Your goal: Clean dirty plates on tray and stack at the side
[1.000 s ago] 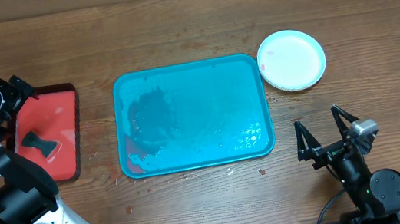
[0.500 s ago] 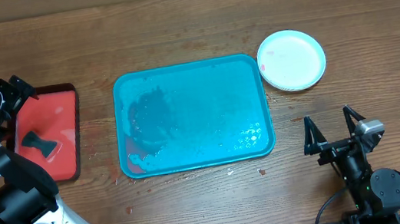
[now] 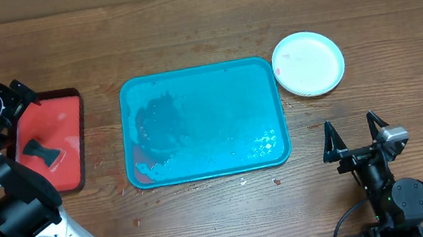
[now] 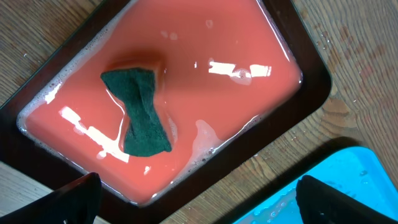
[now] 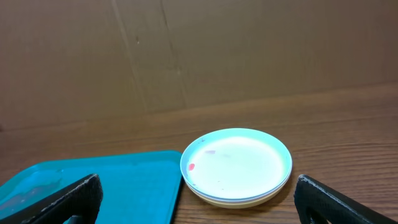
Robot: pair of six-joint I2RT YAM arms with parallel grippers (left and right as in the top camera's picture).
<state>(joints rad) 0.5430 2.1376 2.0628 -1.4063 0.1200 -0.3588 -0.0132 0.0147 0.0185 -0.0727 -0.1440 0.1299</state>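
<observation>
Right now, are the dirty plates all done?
Nearly. The plates sit stacked beside the blue tray, which holds none. Nothing is in hand: the left claw and right claw are open, and the sponge lies in the red tray. Left, maybe: a red speck on the top plate.

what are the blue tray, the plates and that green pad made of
Blue tray: likely plastic, glossy, with wet highlights. Plates: probably plastic, smooth and thin-rimmed, stacked. Green pad: looks like fibrous scouring sponge, matte and rough.
</observation>
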